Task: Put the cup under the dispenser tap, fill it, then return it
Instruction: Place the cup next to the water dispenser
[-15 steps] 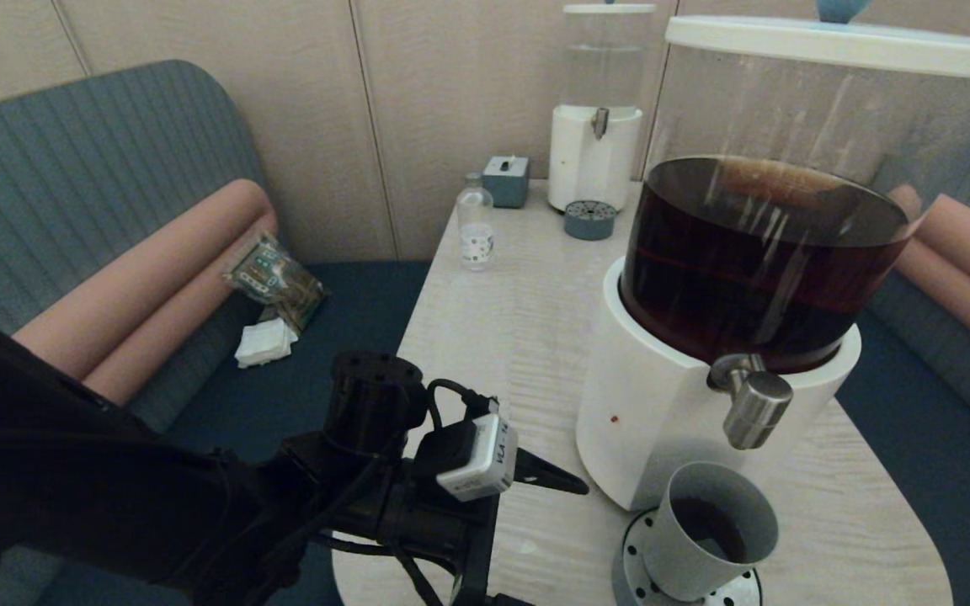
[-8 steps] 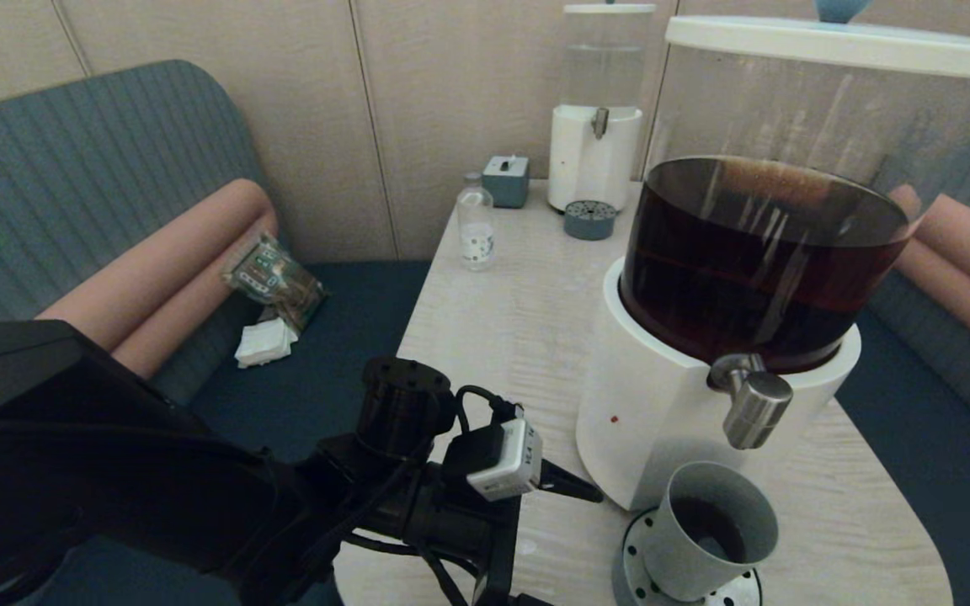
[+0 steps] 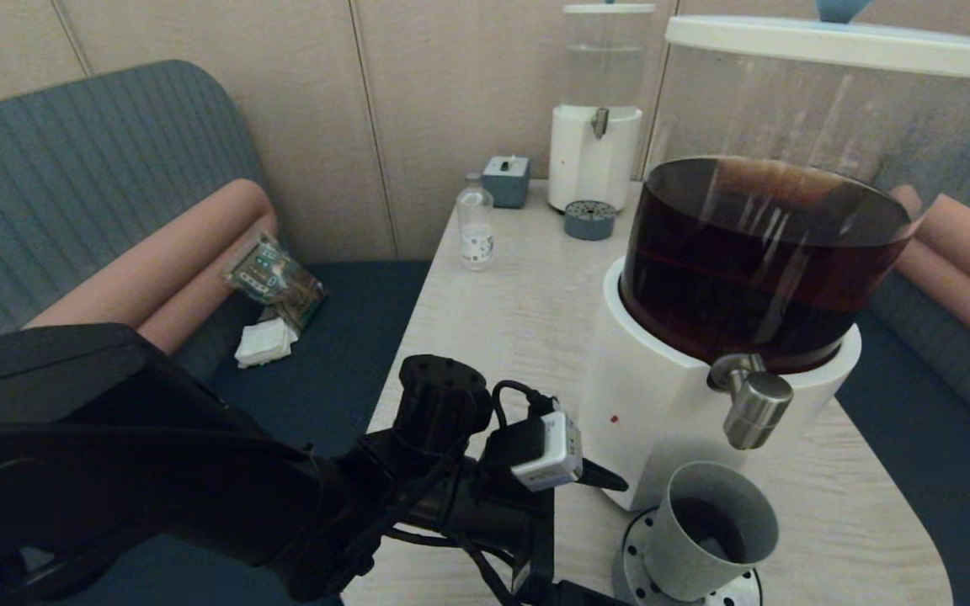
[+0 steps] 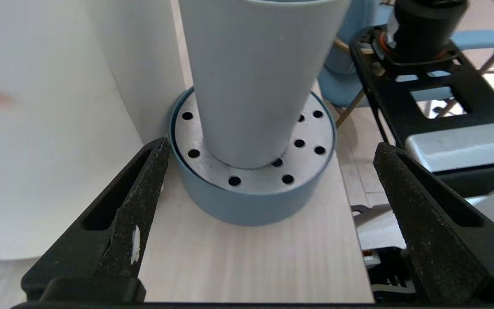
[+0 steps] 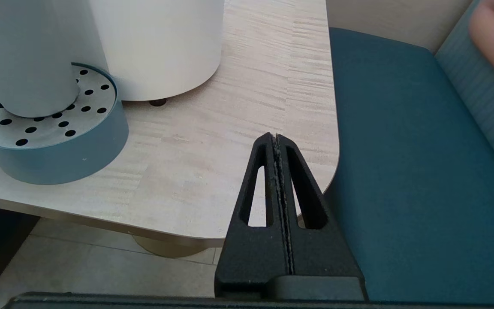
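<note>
The grey cup [image 3: 708, 530] stands upright on a round perforated drip tray [image 3: 733, 593], directly below the steel dispenser tap [image 3: 754, 410] of the big white-based dispenser [image 3: 662, 404]. Dark liquid shows inside the cup. My left gripper [image 3: 615, 539] is open just left of the tray, low over the table. In the left wrist view the cup [image 4: 255, 77] and tray [image 4: 251, 206] fill the space ahead of the open left gripper [image 4: 271, 148], apart from both fingers. My right gripper [image 5: 275, 138] is shut and empty at the table's near right corner, out of the head view.
At the table's [image 3: 502, 337] far end stand a smaller clear-tank dispenser [image 3: 594, 160], its small drip tray [image 3: 590, 220], a grey box [image 3: 506, 179] and a glass bottle [image 3: 476, 227]. A packet [image 3: 273, 278] and tissue [image 3: 264, 343] lie on the left bench.
My left arm has moved right and forward, bringing the open gripper closer to the cup and tray. The cup has not moved.
</note>
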Robot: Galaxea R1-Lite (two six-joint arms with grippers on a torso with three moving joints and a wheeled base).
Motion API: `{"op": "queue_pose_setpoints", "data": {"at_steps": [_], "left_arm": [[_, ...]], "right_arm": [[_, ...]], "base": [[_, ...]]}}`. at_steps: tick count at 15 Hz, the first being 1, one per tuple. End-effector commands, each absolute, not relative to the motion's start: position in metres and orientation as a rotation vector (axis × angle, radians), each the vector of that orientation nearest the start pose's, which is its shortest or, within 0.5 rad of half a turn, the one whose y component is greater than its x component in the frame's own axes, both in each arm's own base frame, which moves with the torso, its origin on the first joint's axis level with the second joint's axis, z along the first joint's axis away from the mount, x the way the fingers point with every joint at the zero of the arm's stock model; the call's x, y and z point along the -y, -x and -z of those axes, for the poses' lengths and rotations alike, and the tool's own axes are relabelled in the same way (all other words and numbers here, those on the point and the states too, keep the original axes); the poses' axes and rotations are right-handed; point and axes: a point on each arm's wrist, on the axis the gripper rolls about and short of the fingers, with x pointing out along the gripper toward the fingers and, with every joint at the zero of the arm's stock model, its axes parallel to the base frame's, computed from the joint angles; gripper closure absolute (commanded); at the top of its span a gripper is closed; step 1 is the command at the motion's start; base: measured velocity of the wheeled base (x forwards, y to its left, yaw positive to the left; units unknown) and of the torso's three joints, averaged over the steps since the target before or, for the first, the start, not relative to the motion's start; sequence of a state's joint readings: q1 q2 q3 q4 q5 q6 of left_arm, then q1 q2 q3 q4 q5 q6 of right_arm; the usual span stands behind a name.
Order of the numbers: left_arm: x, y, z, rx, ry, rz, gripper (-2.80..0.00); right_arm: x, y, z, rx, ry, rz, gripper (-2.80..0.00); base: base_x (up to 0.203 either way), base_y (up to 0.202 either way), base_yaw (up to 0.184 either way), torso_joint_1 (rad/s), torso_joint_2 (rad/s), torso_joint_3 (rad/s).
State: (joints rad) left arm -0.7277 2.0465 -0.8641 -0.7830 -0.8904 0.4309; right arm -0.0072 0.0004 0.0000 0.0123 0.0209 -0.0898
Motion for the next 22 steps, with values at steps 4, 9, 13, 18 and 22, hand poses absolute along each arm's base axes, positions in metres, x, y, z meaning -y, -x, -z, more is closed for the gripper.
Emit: {"op": "queue_pose_setpoints", "data": {"at_steps": [4,9,13,18,22], "left_arm": [[0.261,-0.26,-0.091,-0.095,-0.296,1.668,-2.8],[0.27,-0.261,-0.099,-0.082,-0.29,1.645,-2.8],[0.279,-0.26,-0.094,-0.084,-0.289,1.662,-2.8],[0.288,-0.258,-0.093,-0.077,-0.29,1.682,-2.8],[0.294,-0.253,-0.091,-0.081,-0.293,1.695,-2.8]], "right_arm": [[-0.001,0.022,-0.071,-0.019,0.09,-0.015,0.0],[-0.001,0.022,-0.071,-0.019,0.09,-0.015,0.0],[-0.001,0.022,-0.071,-0.019,0.091,-0.016,0.0],[-0.001,0.022,-0.071,-0.019,0.09,-0.015,0.0],[-0.001,0.022,-0.071,-0.019,0.09,-0.016,0.0]], "base": [[0.0,0.0,0.0,0.0,0.0,0.0],[0.0,0.0,0.0,0.0,0.0,0.0],[0.0,0.0,0.0,0.0,0.0,0.0],[0.0,0.0,0.0,0.0,0.0,0.0],[0.0,0.0,0.0,0.0,0.0,0.0]]}}
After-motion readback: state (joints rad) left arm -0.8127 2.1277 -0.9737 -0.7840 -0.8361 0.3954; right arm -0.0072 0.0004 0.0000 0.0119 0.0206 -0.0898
